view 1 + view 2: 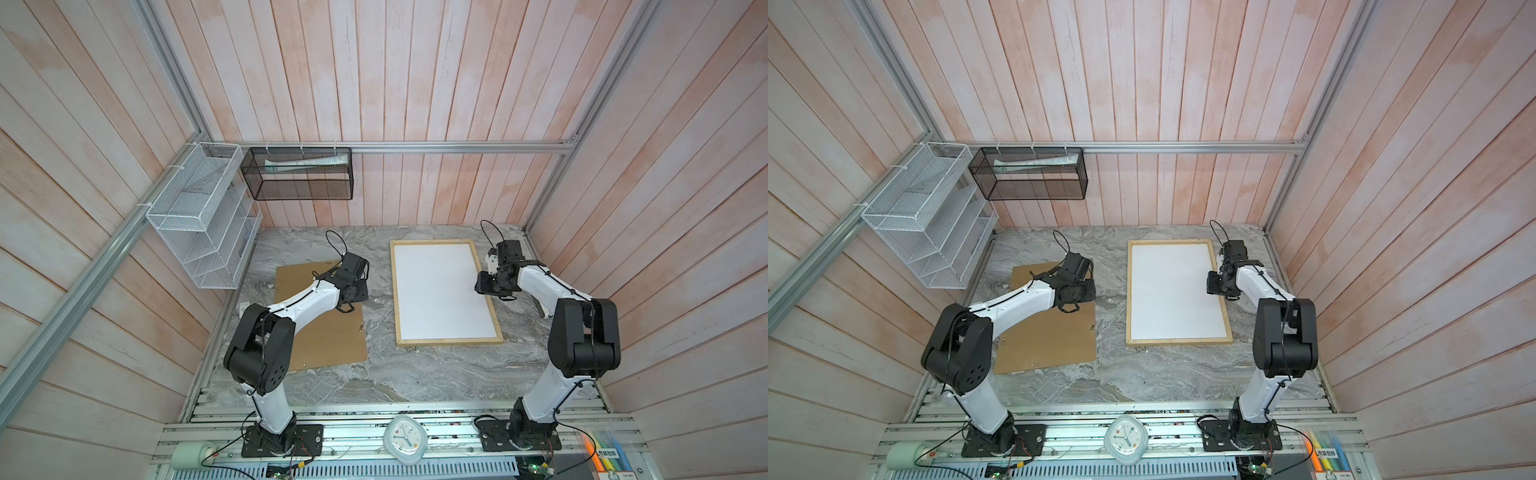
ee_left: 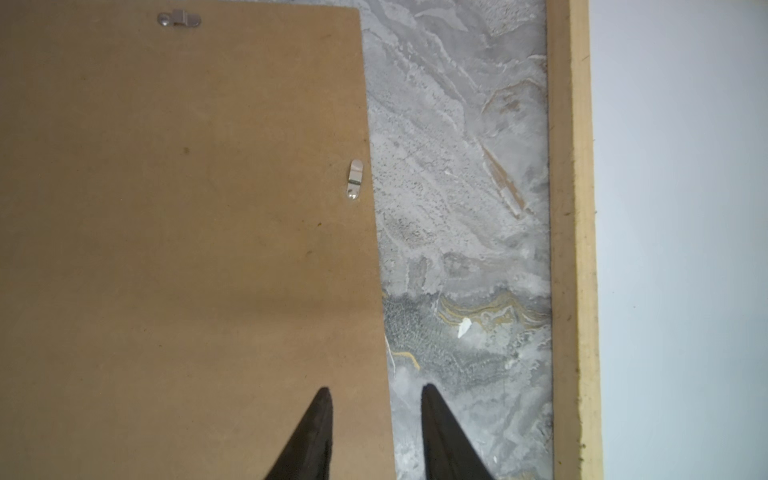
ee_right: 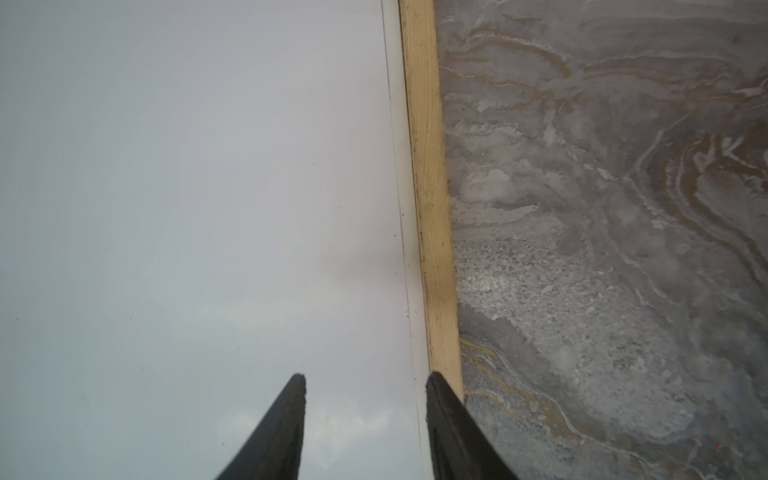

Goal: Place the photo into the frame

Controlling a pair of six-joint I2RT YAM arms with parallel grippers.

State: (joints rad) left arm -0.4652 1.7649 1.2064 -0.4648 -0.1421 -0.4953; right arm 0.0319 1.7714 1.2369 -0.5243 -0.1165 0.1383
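While the left gripper [image 2: 376, 388] and right gripper [image 3: 365, 374] hover, fingers spread and empty, one white-backed rectangular photo [image 1: 440, 291] lies in one pale-wood frame [image 1: 446, 341], beside one brown backing board [image 1: 328, 332].

Photo [image 1: 440, 291] back white, board [image 1: 328, 332] brown, tbl [image 1: 415, 374] grey-marbled.

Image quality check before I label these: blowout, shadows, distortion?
Both top views: wide-angle, wall planks fan outward; photo back blown out white inside the frame. Left wrist: soft shadow band across the backing board, otherwise sharp. Right wrist: photo reads flat grey, featureless.
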